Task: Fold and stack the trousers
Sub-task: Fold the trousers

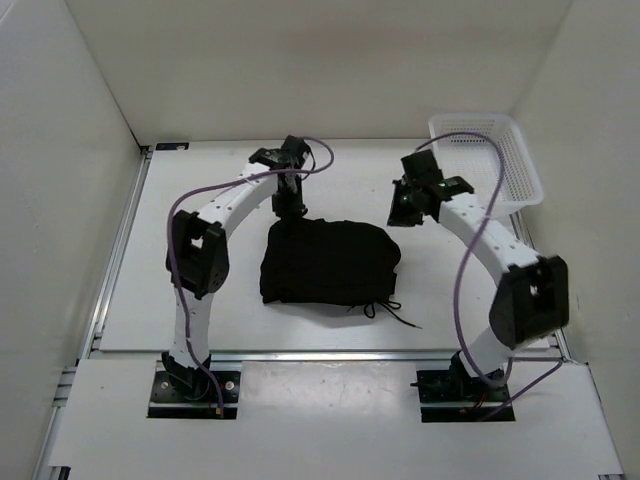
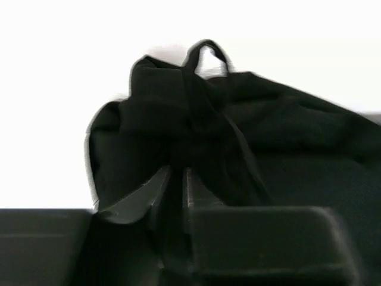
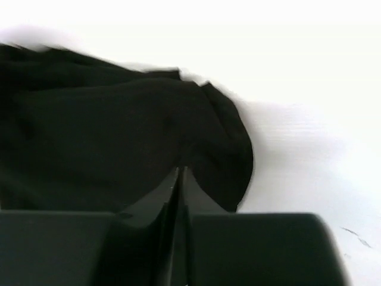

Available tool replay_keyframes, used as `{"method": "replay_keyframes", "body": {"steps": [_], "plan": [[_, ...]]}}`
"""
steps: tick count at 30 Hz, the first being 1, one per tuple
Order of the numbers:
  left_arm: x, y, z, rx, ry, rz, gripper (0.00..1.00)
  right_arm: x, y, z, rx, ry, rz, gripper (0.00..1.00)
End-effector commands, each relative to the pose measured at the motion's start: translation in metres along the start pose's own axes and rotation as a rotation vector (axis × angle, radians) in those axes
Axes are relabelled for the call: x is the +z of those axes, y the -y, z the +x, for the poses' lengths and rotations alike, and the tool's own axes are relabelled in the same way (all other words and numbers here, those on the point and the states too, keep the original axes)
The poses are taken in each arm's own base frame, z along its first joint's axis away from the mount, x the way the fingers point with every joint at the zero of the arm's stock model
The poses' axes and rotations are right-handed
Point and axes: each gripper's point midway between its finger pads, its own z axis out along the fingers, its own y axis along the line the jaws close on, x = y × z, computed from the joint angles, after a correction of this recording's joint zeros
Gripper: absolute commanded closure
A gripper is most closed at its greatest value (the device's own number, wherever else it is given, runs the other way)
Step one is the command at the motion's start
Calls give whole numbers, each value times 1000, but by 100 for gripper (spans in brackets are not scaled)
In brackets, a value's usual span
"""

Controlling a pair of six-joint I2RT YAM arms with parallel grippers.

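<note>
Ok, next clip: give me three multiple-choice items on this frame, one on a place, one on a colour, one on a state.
1. Where is the basket? A) far right corner B) near left corner C) on the trousers
2. What colour are the trousers? A) white B) black C) red
3. How do the right gripper fingers stand? A) spread wide B) closed together C) out of view

1 A: the top view shows it at the far right.
2 B: every view shows dark cloth.
3 B: the right wrist view shows the fingers meeting.
</note>
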Motion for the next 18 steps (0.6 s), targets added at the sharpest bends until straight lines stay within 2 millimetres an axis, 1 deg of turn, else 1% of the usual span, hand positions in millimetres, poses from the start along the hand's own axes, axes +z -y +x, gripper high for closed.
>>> {"method": "replay_keyframes", "body": {"steps": [1, 2, 3, 4, 5, 6, 7, 8, 9, 10, 11, 12, 13, 14, 15, 16, 17, 18], "plan": [[-129, -5, -44, -4, 244, 79, 68, -75, 0, -34, -24, 182, 32, 88], [-158, -8, -45, -11, 291, 103, 62, -87, 4, -35, -22, 199, 49, 71], [-174, -9, -46, -15, 319, 118, 28, -108, 4, -39, -29, 247, 44, 56], [-188, -16, -49, -19, 355, 119, 7, -118, 7, -39, -27, 268, 51, 38], [-215, -21, -46, -25, 399, 141, 0, -127, 17, -39, -30, 290, 101, 10], [-229, -23, -45, -29, 428, 156, 0, -148, 20, -41, -24, 341, 102, 2], [-242, -33, -44, -45, 456, 145, 0, -159, 25, -41, -31, 366, 122, 0], [-264, -42, -38, -70, 504, 153, 0, -177, 34, -39, -17, 405, 142, 0], [-272, -52, -36, -93, 536, 122, 0, -185, 47, -39, -6, 436, 199, 0], [-271, -60, -28, -110, 534, 103, 0, -189, 54, -36, 0, 454, 226, 0], [-290, -70, -18, -123, 579, 109, 0, -201, 61, -31, 16, 483, 242, 0], [-295, -79, -14, -147, 604, 91, 0, -200, 70, -25, 18, 481, 274, 0], [-287, -84, -6, -165, 598, 74, 0, -204, 75, -24, 23, 496, 295, 0], [-289, -92, -3, -187, 614, 66, 0, -211, 83, -21, 40, 519, 324, 0], [-302, -99, 5, -209, 651, 81, 0, -212, 86, -19, 43, 526, 336, 0], [-303, -102, 8, -227, 665, 78, 0, -210, 93, -16, 61, 515, 363, 0], [-298, -105, 13, -225, 659, 74, 0, -213, 93, -15, 64, 525, 359, 0], [-303, -111, 16, -251, 678, 71, 0, -213, 97, -12, 77, 525, 371, 0]]}}
